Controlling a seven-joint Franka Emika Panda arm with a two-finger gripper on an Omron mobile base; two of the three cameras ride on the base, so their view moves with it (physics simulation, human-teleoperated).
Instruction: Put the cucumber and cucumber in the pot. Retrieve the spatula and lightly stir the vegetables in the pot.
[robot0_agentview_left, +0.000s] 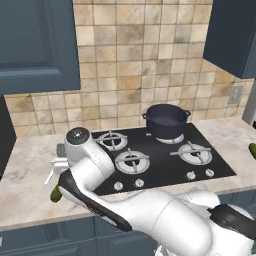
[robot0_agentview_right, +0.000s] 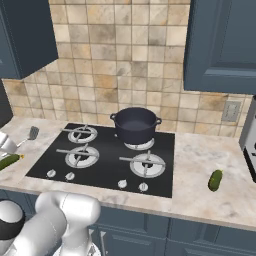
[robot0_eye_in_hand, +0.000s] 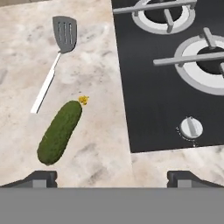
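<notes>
End effector (robot0_eye_in_hand: 112, 178) spread wide, holding nothing, above the tabletop (robot0_eye_in_hand: 92, 65); one cucumber (robot0_eye_in_hand: 60, 131) lies at 10 o'clock of it; spatula (robot0_eye_in_hand: 57, 54) at 11; pot (robot0_agentview_right: 135, 125) on the rear burner; second cucumber (robot0_agentview_right: 215, 180) at the stove's 3 o'clock.

Base views flank the stove (robot0_agentview_left: 150, 155), sharing it; hand view looks down close on counter (robot0_eye_in_hand: 87, 148)

The tool (robot0_eye_in_hand: 112, 177) is held above the desk (robot0_eye_in_hand: 87, 65), to the left of the stove (robot0_eye_in_hand: 166, 87). Just ahead of its left finger a cucumber (robot0_eye_in_hand: 60, 131) is laid on the desk, with the spatula (robot0_eye_in_hand: 56, 57) placed just beyond it, apart from it. The pot (robot0_agentview_right: 135, 125) is set on a rear burner, well right of the tool. A second cucumber (robot0_agentview_right: 215, 180) is laid on the desk past the stove's right edge, farthest from the tool.
</notes>
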